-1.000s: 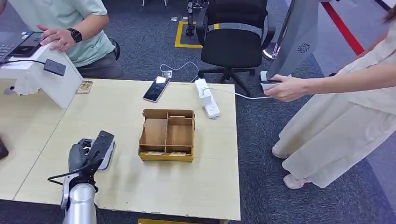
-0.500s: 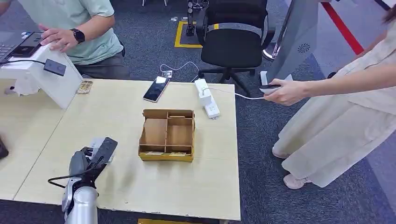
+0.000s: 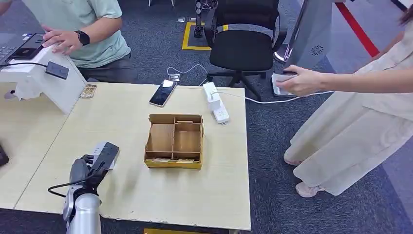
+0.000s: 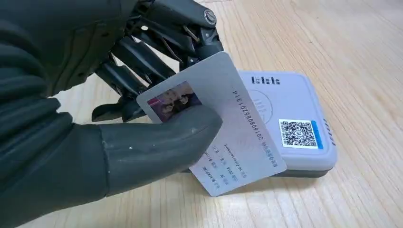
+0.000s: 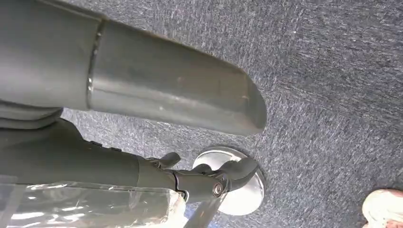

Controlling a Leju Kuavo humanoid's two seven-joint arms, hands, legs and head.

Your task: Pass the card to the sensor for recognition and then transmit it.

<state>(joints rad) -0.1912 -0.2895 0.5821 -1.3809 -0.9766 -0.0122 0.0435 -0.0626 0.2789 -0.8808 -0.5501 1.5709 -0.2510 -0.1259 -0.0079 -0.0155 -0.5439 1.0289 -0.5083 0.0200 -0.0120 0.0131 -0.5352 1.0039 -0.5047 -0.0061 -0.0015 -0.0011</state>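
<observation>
The left robot hand (image 3: pixel 92 165) hangs over the near left part of the desk (image 3: pixel 146 195), close to its near edge, with bare wood between it and the box (image 3: pixel 174 141) at the desk's middle. In the left wrist view the thumb and fingers (image 4: pixel 142 57) are clamped on the card (image 4: pixel 223 128), which sits tilted just over the sensor (image 4: pixel 294 142), covering part of its top; whether card and sensor touch cannot be told. The right robot hand (image 5: pixel 142 95) hangs over grey carpet, fingers apart and holding nothing. Against the frames before, the left robot hand has come lower and nearer the desk's near edge, and the standing person's hand (image 3: pixel 302 80) off the desk's right edge has risen with its device. A phone (image 3: pixel 162 92) and a power strip (image 3: pixel 215 102) lie along the far edge; a white stand (image 3: pixel 53 87) sits at the far left corner under the seated person's hand (image 3: pixel 58 39). The card is pale grey-white, with a small colour photo at one corner, a long number printed along one edge and lines of small print. The sensor is a flat pale slab with rounded corners and a QR sticker.
</observation>
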